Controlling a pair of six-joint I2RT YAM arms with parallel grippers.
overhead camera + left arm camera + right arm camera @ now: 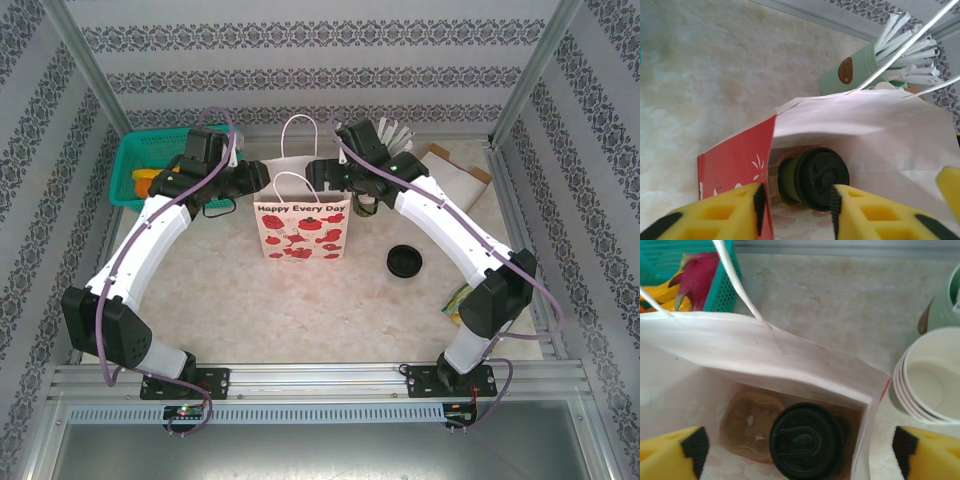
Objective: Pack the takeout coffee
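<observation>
The takeout coffee [805,442], a green cup with a round black lid, stands on the bottom of the white paper bag [302,230] printed with red food and kitchen things. Through the bag's mouth the left wrist view also shows the coffee [817,177]. My left gripper [796,207] hovers over the bag's left end, jaws partly apart, the red side wall [737,160] just inside its left pad, not pinched. Over the bag's right end, my right gripper [797,455] is wide open above the lid, holding nothing. Seen from above, the left gripper [255,178] and the right gripper [322,172] are apart, with the bag's handles between them.
An empty round slot of a brown cardboard cup holder is in the bag beside the cup. A stack of lidless cups [927,375] and a green straw holder [860,67] stand right of the bag. A loose black lid [404,262] lies right of it. A teal fruit basket [140,165] is back left.
</observation>
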